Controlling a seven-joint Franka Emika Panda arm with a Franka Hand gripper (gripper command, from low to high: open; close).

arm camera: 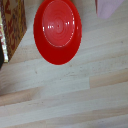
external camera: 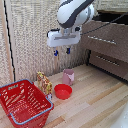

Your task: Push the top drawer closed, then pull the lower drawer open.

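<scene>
The brown wooden cabinet stands at the exterior view's right. Its top drawer sticks out, with a dark opening above its front and a thin bar handle. Below it, the lower drawer sits further back, with its own bar handle. My gripper hangs in the air to the left of the cabinet, pointing down, apart from both drawers. Its blue-tipped fingers stand apart with nothing between them. The wrist view shows neither the drawers nor the fingers.
A red bowl lies on the wooden floor below the gripper. A pink cup and a colourful box stand near it. A red basket sits at the front left.
</scene>
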